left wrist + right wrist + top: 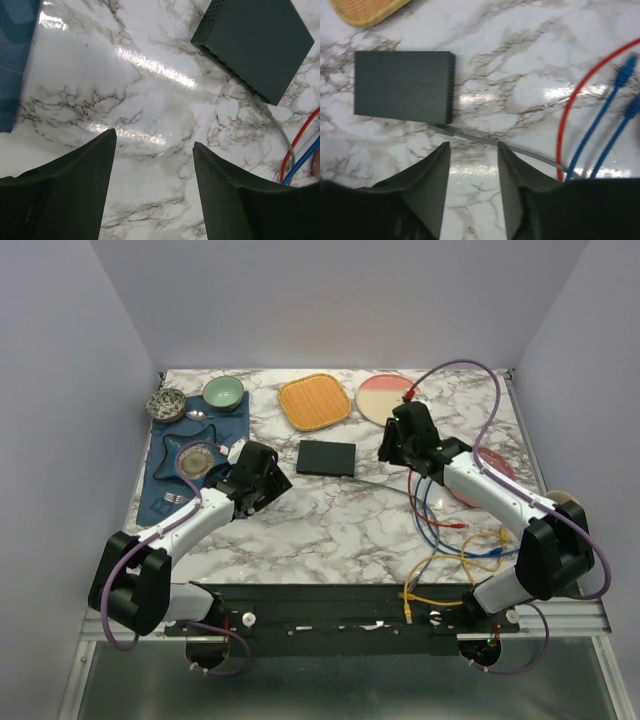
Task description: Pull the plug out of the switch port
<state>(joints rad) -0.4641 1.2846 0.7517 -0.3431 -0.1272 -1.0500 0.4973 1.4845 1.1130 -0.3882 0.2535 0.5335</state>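
Note:
The switch (327,457) (252,42) (402,85) is a flat dark box lying at the table's middle. A grey plug (444,130) lies against its near right corner, and its grey cable (520,150) (280,132) trails off to the right. Whether the plug sits in a port cannot be told. My right gripper (393,447) (473,146) is open just short of the cable, with bare marble between its fingers. My left gripper (268,487) (154,139) is open over bare marble to the left of the switch, holding nothing.
An orange square plate (315,402) and a pink-and-yellow round plate (385,398) lie behind the switch. A blue mat (158,495) with bowls and cutlery covers the left side. Red and blue cables (600,120) and yellow cables (450,580) lie at the right.

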